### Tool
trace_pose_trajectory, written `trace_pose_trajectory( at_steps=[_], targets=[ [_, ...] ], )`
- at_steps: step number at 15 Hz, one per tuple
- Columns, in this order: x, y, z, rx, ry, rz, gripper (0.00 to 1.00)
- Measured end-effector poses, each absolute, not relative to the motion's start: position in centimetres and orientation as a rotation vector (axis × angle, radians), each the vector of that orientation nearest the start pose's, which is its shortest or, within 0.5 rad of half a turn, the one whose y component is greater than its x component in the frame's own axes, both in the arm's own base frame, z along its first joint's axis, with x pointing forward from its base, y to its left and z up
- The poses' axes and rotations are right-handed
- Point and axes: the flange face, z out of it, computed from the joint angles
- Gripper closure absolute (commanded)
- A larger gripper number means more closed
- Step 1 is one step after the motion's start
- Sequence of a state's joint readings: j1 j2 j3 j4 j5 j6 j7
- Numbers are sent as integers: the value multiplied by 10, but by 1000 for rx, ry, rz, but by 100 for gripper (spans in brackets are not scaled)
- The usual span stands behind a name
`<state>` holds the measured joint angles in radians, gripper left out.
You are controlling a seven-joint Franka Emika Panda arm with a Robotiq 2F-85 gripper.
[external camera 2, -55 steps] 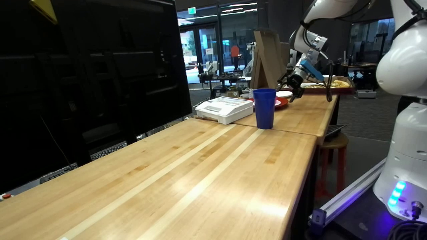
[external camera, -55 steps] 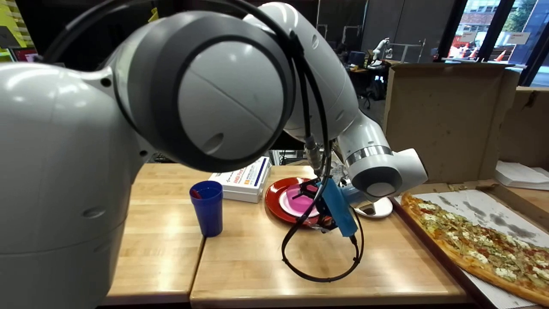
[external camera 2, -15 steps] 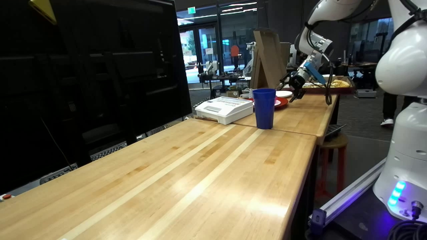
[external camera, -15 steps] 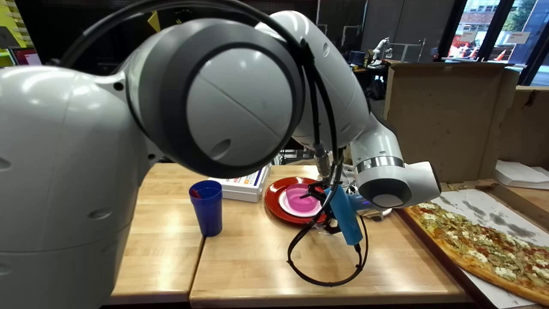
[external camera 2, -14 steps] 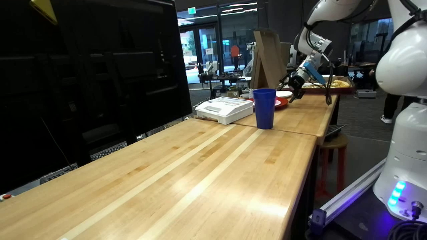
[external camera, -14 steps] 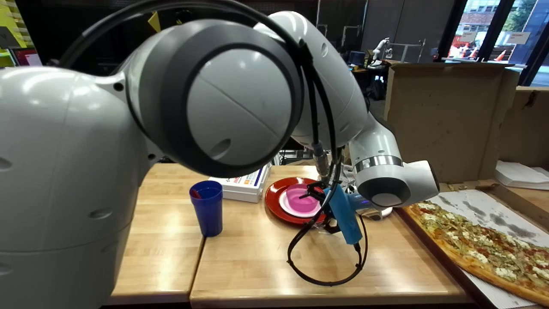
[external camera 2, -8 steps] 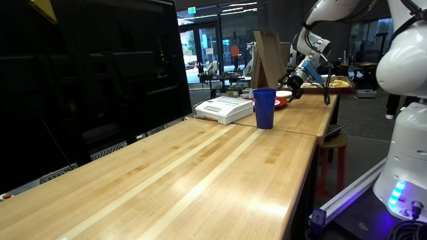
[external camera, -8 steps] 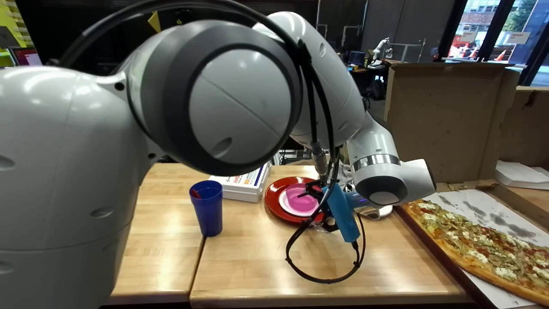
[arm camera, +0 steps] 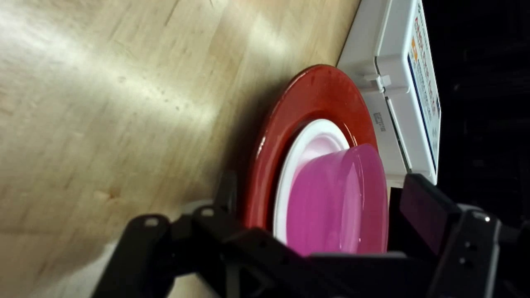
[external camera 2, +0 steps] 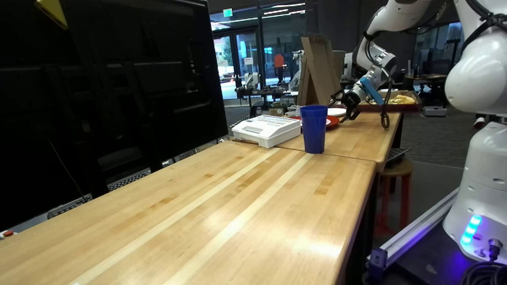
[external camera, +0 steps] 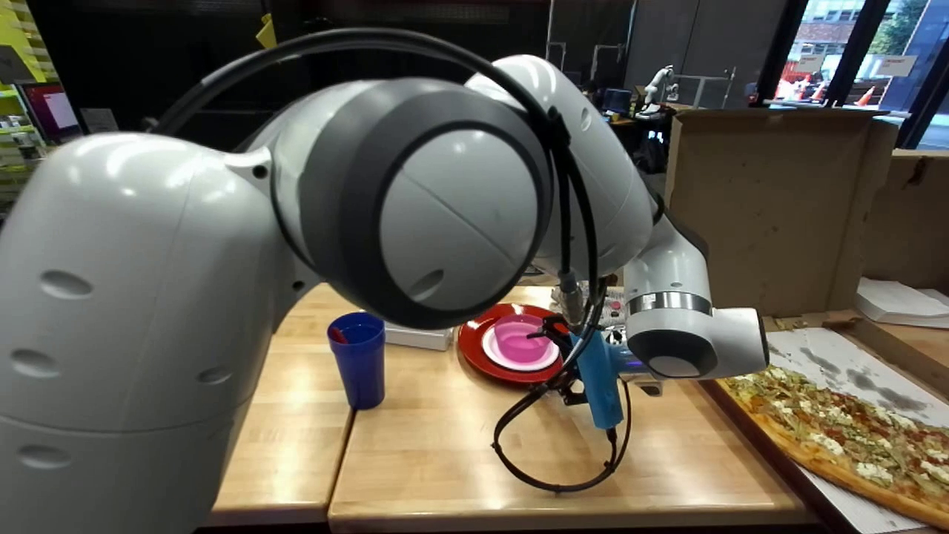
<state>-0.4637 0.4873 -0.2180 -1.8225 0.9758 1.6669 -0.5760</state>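
Observation:
A pink bowl (arm camera: 327, 203) stands upright on a small white plate (arm camera: 285, 186), which lies on a larger red plate (arm camera: 327, 87). My gripper (external camera: 545, 365) is at the near right side of this stack. In the wrist view the gripper (arm camera: 327, 203) has its fingers wide apart: one finger (arm camera: 428, 211) beside the bowl's open side, the other by the red plate's outer rim. The bowl lies in view between them, not gripped. Whether either finger touches the plate I cannot tell. In an exterior view the blue cup (external camera 2: 313, 128) partly hides the stack.
A blue cup (external camera: 361, 363) with something red inside stands left of the plates. The white case (arm camera: 397, 95) lies behind them. An open pizza box (external camera: 771, 215) with pizza (external camera: 838, 430) is at the right. My cable (external camera: 560, 486) loops below the gripper.
The arm's elbow and wrist have moved lower and rightward in an exterior view; the gripper shifted slightly. The plates and bowl seem to sit a touch farther back. The fingers have stayed apart.

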Motion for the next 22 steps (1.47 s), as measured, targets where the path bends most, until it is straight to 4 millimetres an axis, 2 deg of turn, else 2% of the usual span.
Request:
trace_pose_trajectory(
  at_steps=[5,8,12,16,20,22],
  targets=[
    [516,-320,263,-2000,605,-44,1],
    [517,-324,264,-1967,600,-48,6],
    [518,-328,266,-1945,585,-43,8],
    [517,-335,265,-1942,586,-43,0],
    [519,-339,259,-1940,586,-33,0],
    [522,-339,253,-1935,580,-23,14]
  ],
)
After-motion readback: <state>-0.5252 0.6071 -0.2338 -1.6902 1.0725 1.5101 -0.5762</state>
